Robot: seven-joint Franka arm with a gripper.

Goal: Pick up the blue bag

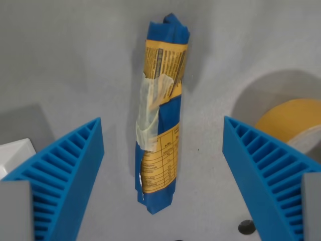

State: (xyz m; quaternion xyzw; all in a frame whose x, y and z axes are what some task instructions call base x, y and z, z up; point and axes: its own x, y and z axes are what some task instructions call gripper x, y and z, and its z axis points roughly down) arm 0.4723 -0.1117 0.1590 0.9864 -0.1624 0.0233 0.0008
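2 blue fingers (pixel 65 170) wide apart, 1 blue bag (pixel 159 115) btwn.

1. The blue bag (pixel 159 115) is rolled into a long, narrow bundle.
2. Its wrapper is blue with a yellow-orange printed label bearing text and a table.
3. A strip of clear tape crosses its middle.
4. It lies flat on the grey surface, lengthwise up the wrist view, near the centre.

Blue ribbed end effector (pixel 163 145) fingers (pixel 65 170)
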